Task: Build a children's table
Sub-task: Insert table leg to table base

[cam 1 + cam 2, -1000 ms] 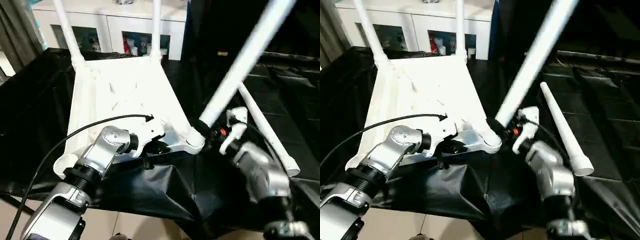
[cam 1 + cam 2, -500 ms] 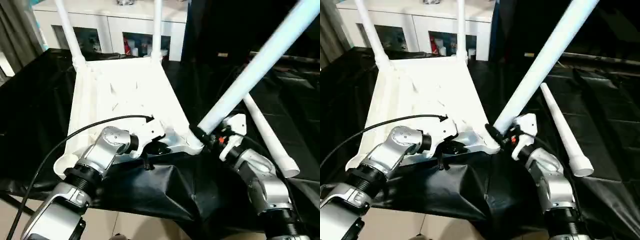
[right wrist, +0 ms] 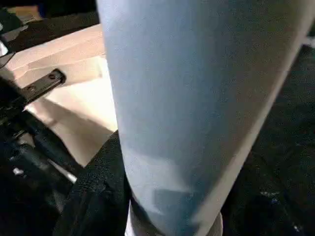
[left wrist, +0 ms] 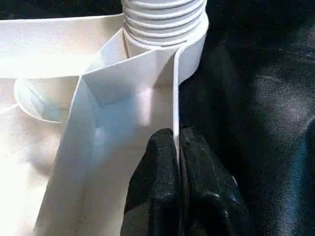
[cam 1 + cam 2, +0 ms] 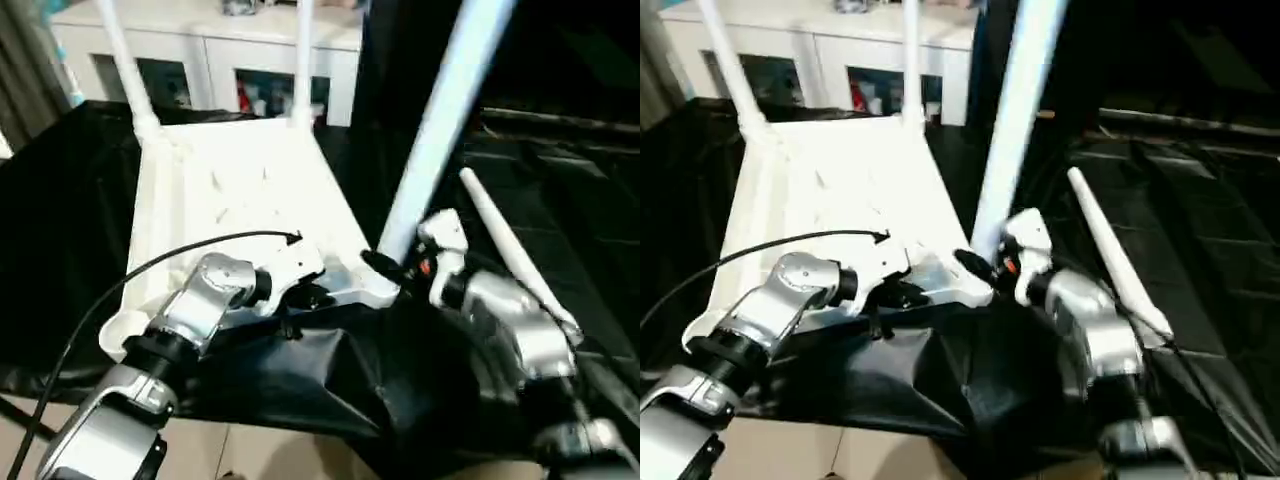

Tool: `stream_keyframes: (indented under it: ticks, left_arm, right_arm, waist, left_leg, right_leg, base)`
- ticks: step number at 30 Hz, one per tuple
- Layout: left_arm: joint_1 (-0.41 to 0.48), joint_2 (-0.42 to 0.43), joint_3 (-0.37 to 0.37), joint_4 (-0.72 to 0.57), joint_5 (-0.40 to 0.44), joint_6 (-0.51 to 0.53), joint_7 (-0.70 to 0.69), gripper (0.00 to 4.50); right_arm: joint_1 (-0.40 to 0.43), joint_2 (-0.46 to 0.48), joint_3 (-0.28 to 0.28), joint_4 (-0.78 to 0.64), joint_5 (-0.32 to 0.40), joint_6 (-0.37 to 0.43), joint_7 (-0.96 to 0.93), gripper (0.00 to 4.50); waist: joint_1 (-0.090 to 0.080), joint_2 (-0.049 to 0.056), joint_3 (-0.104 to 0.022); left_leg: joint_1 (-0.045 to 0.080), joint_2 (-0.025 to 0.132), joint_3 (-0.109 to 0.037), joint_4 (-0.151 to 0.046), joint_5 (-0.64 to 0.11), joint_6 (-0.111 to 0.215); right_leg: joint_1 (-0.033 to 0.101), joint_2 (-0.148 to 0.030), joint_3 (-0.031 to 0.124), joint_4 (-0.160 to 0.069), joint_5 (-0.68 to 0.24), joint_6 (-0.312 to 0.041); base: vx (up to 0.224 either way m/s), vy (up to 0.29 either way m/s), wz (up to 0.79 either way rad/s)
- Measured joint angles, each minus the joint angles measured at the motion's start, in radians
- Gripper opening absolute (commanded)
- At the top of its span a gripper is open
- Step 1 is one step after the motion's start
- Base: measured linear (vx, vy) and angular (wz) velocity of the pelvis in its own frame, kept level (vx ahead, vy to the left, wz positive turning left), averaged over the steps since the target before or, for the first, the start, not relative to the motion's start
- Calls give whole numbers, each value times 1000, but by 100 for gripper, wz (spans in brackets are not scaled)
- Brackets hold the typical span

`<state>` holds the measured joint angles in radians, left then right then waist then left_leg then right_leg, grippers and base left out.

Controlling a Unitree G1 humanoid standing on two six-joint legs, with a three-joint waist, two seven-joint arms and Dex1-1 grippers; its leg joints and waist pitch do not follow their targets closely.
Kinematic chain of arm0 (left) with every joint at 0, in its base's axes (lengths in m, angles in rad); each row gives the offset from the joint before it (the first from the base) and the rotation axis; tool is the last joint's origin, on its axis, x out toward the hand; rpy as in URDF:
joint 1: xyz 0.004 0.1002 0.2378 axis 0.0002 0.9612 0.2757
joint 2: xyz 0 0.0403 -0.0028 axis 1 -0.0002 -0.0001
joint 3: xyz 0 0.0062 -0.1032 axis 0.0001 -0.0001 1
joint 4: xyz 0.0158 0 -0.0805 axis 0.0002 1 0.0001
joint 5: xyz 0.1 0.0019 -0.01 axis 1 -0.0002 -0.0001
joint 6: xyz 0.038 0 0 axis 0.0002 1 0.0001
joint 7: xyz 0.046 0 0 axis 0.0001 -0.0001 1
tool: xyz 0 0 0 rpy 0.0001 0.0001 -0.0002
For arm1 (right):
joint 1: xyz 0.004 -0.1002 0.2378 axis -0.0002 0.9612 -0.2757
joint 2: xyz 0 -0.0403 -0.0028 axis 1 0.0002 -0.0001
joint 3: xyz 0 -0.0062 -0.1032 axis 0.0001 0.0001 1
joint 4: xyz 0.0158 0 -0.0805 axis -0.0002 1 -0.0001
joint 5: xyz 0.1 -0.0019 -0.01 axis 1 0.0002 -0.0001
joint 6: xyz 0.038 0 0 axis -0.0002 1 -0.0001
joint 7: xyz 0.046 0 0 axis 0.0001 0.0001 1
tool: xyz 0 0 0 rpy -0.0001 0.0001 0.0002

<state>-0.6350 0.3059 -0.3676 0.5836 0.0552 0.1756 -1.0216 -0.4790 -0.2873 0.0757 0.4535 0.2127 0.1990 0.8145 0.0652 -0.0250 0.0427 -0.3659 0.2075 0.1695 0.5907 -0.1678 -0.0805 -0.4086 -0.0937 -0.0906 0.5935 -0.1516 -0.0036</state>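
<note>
Third leg swung from slanted to near upright in right gripper, jaws clamped on base at near-right socket. Left gripper pinches tabletop rim, upside-down on black cloth. Step: seating leg. Next: push/twist down; spare leg waits beside.

near corner's crowded: both grippers plus a leg rising there. loose leg blocks the right; black cloth on the left is open.
</note>
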Motion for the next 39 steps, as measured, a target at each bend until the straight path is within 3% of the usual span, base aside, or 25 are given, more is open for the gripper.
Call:
stream_keyframes:
  ticks: [4, 11, 28, 39]
  left_arm:
    - [-1, -5, -1, 0, 0, -6, -13, 0]
    - [-1, -1, -12, -1, 0, -35, -47, 0]
    - [7, 21, -8, 1, -3, -73, -111, 0]
    - [9, 32, -6, 1, -10, -75, -127, 0]
  right_arm:
    - [-30, -35, 0, 42, 21, 13, 86, 191]
    - [-29, -84, 13, 65, 26, -21, 211, 191]
    - [-17, -81, 23, 134, 23, -166, 297, 191]
    - [-29, -79, 33, 156, 20, -192, 318, 190]
  waist:
    - [1, -2, -1]
    - [26, -2, -1]
    - [23, -1, -1]
    - [21, 0, 0]
  left_leg:
    - [-1, 0, 0, -1, 0, 0]
    - [0, 0, 1, -3, -1, 1]
    - [0, 0, 1, -4, -1, 0]
    - [2, 0, 1, -5, -1, 0]
  right_leg:
    - [0, 0, 0, 0, 0, 0]
    - [0, 0, 0, 0, 1, -3]
    - [0, 0, 0, -1, 0, -4]
    - [1, 0, 0, -1, 0, -3]
  base:
    - [0, 0, 0]
    - [0, 0, 0]
    - [0, 0, 0]
    - [0, 0, 0]
